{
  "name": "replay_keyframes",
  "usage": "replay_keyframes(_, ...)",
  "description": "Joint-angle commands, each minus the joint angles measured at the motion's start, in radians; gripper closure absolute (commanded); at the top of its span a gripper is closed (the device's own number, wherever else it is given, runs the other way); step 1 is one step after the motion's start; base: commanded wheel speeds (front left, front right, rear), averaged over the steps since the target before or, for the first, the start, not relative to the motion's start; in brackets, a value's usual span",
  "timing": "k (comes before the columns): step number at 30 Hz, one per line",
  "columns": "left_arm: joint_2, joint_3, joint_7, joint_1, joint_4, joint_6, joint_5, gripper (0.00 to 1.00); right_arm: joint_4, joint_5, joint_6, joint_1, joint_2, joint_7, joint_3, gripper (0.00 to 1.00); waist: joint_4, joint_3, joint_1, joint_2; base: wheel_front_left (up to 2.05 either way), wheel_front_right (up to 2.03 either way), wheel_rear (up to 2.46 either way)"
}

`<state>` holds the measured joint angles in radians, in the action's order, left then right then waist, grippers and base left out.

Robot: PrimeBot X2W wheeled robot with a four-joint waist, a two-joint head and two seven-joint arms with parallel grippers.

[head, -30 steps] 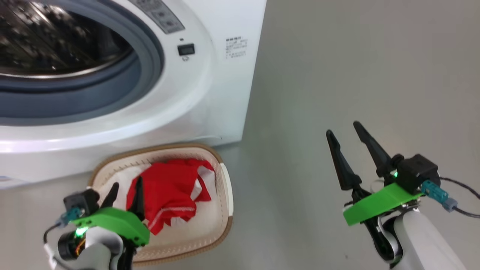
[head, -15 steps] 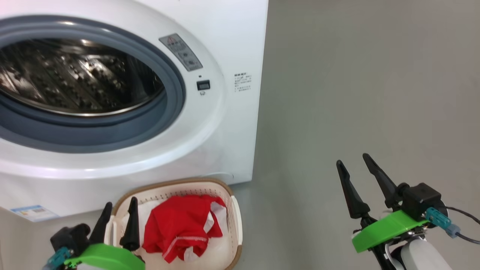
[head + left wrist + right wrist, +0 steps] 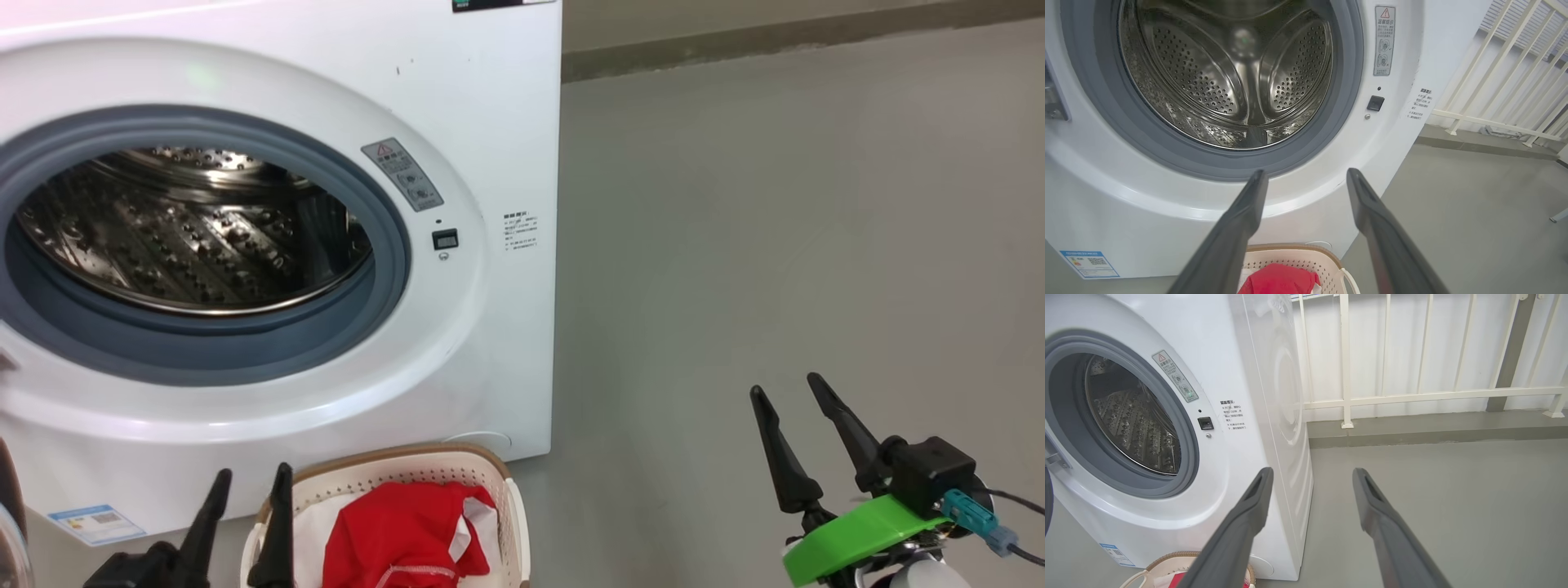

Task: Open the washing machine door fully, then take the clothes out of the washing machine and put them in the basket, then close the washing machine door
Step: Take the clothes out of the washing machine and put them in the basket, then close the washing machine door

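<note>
Grey flooring (image 3: 775,204) is running back to a white railing (image 3: 1412,394). Standing on it at the left is the white front-loading washing machine (image 3: 490,122), its round opening gaping. The perforated steel drum (image 3: 1229,81) is showing bare metal in the wrist views, with no fabric visible inside.

A dark curved edge at the far left of the head view is probably the rim of the washing machine door (image 3: 8,498), swung wide. The cream basket (image 3: 392,456) is sitting on the flooring right at the machine's foot, below the opening. The red-and-white clothes (image 3: 400,531) are lying heaped inside it.

The left gripper (image 3: 253,474) is hovering by the basket's left rim, jaws apart and holding nothing, fingers pointing toward the machine front. The right gripper (image 3: 784,384) is hanging over bare flooring well to the right, jaws likewise spread and empty.

Judging by this, the opening and unloading are looking finished. Only closing the door is remaining, and that is likely calling for a reach to the far left, where the door is mostly out of sight.
</note>
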<state>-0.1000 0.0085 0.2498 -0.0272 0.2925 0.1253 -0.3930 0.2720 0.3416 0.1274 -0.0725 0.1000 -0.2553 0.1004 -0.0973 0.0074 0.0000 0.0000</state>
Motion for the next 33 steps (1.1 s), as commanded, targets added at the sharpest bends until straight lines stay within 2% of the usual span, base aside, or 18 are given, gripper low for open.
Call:
replay_keyframes(1,-0.023,0.039,0.012,-0.001,-0.048,0.005,0.016,0.00,-0.032,-0.012,0.003,-0.002,0.014,-0.006,0.010,0.00,-0.003,-0.010,0.0000,0.0000,0.00,0.00,0.00)
replay_keyframes(14,0.002,0.130,0.012,0.087,-0.183,0.003,0.113,0.00,-0.070,-0.031,0.003,0.042,0.010,-0.006,-0.026,0.00,-0.007,-0.027,0.0000,0.0000,0.00,0.00,0.00)
replay_keyframes(33,0.035,0.160,0.012,0.095,-0.201,0.004,0.162,0.00,-0.078,-0.038,0.003,0.049,0.003,-0.006,-0.032,0.00,0.003,-0.023,0.0000,0.0000,0.00,0.00,0.00)
